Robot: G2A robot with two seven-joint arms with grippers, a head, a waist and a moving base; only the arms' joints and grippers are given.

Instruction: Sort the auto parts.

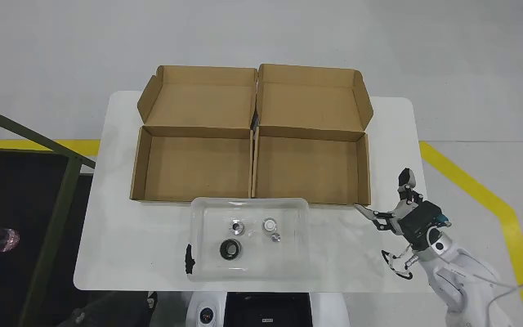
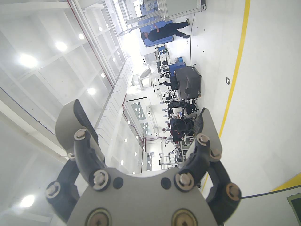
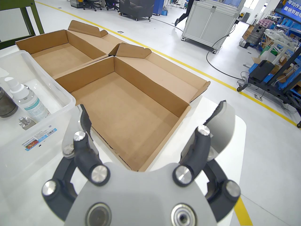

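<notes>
Holds nothing in the right tool (image 3: 152, 109), spread apart at the near right of the surface (image 1: 122, 245). Left tool (image 2: 141, 109) apart too. Has yet to sort anything: black ring (image 1: 232, 249), bolt (image 1: 276, 237) and bottle (image 1: 270, 223) all in the near clear bin (image 1: 292, 257), left cardboard box (image 1: 196, 167) and right cardboard box (image 1: 309, 170) bare.

Jaws spread apart, seemingly beside the nearer cardboard box (image 3: 122, 109).

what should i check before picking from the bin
1. The right gripper open and empty: ok.
2. The left gripper open and empty: ok.
3. The left box and right box open, nothing inside: ok.
4. Items in the bin: ring, cylinder, small metal part, bottle: ok.
5. Which box takes which item: cannot tell.
6. The left gripper aimed at the bin: not ok, faces away.
</notes>
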